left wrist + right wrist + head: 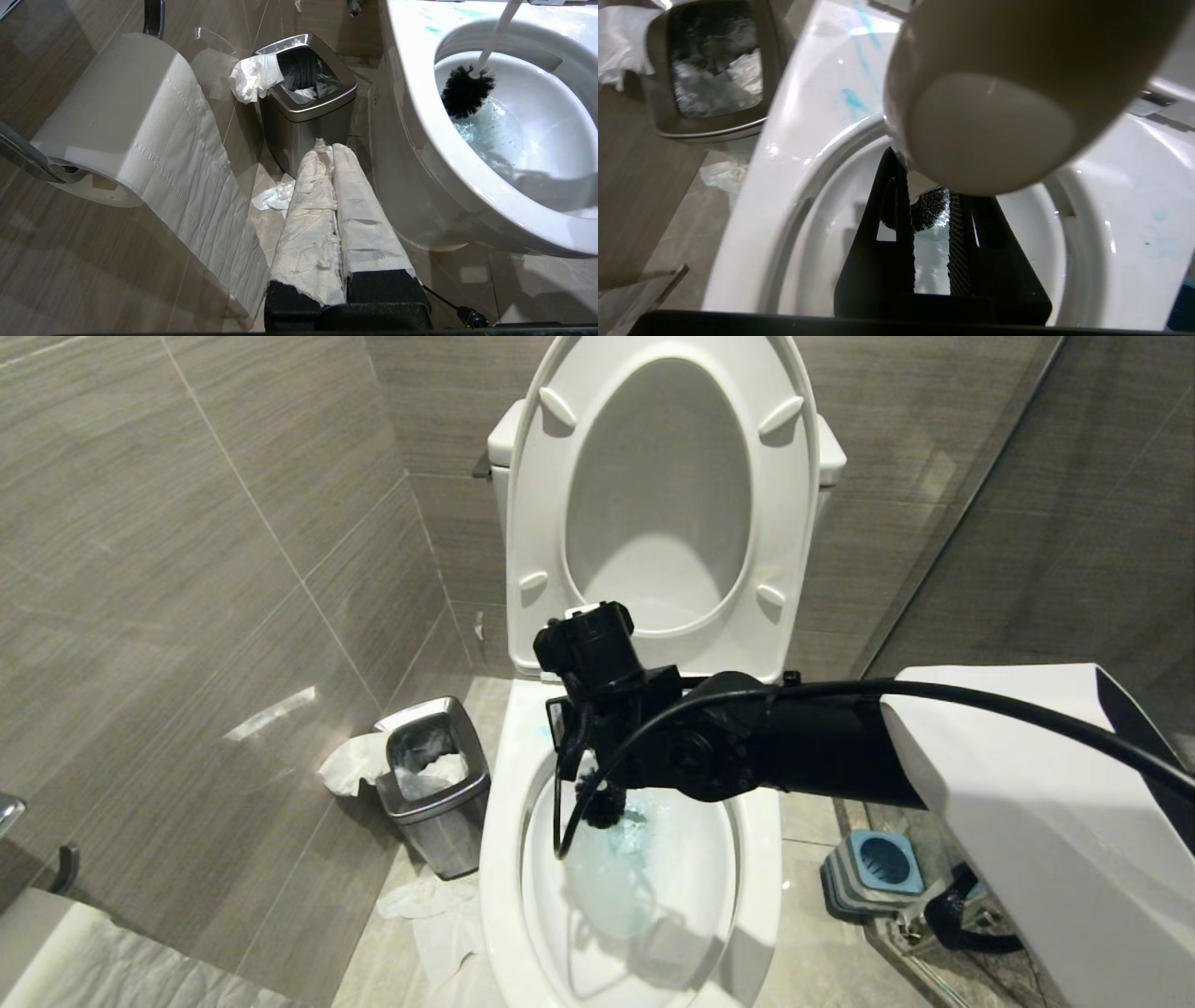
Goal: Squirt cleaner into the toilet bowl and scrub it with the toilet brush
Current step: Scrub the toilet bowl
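Across the middle of the head view the toilet bowl (504,821) is taking up most of the room, its seat and lid (541,476) standing raised against the grey tiled wall (187,523). Narrow strips of floor are lying open on either side of the bowl. At the left edge of the bowl, just beside it, a small steel bin (439,803) is standing with tissue (350,765) hanging over its rim. Low at the right, a blue-and-grey holder (873,873) is sitting on the floor, apart from the bowl.

From the right edge of the frame the right arm is reaching across the bowl's rear rim, and the right gripper (931,233) is clenching the white handle of the toilet brush (467,91), whose rounded end is filling the upper part of the right wrist view. The black bristle head is inside the rear part of the bowl, just above the water. Pale blue cleaner (625,840) is tinting the water below the head, and blue streaks are showing on the flat rim.

The left gripper (334,154), wrapped in white paper, is hanging with its fingers pressed together beside the bowl's outer wall, pointing toward the bin, next to a toilet paper roll (117,116).
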{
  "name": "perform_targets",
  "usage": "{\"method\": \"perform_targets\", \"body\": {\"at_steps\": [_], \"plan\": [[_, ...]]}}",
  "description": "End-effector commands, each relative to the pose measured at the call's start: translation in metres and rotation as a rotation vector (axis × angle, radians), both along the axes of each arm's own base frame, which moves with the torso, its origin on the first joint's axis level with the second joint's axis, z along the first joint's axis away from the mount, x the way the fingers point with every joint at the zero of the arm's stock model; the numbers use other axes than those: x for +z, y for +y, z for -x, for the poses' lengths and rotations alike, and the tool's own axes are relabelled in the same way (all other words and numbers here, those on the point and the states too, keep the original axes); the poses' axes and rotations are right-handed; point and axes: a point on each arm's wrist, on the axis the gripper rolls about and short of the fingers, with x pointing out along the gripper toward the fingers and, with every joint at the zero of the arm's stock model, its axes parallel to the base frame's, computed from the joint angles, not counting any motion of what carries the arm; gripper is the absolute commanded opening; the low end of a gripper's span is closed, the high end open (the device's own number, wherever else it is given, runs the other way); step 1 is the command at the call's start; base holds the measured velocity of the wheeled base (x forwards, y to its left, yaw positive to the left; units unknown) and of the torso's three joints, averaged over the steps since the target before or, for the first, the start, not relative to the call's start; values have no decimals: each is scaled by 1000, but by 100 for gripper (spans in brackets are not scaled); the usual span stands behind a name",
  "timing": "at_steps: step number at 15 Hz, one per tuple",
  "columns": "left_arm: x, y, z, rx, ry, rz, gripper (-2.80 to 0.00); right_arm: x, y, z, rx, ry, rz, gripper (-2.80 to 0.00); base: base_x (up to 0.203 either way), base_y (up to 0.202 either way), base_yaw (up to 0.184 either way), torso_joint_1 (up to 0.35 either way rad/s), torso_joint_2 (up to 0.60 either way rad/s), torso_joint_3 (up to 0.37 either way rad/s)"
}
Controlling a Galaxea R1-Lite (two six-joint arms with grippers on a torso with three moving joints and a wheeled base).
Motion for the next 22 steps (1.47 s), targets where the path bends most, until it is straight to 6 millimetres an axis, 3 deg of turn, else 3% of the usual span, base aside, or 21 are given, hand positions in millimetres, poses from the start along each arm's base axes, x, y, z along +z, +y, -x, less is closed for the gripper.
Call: {"method": "perform_targets", "body": {"at_steps": [1,7,9,13,18,22], "plan": [[0,0,0,0,2,0,-280,-2,15,15,40,2,0,-280,0,0,0,0,0,0],[0,0,0,0,2,0,-280,20,30,58,133,9,-4,-280,0,0,0,0,0,0],[0,0,0,0,2,0,-280,24,28,75,147,53,8,-280,0,0,0,0,0,0],[-1,0,0,0,3,0,-280,14,14,112,160,171,45,-280,0,0,0,0,0,0],[-1,0,0,0,3,0,-280,16,-43,147,133,240,94,-280,0,0,0,0,0,0],[-1,0,0,0,2,0,-280,27,-100,141,29,246,91,-280,0,0,0,0,0,0]]}}
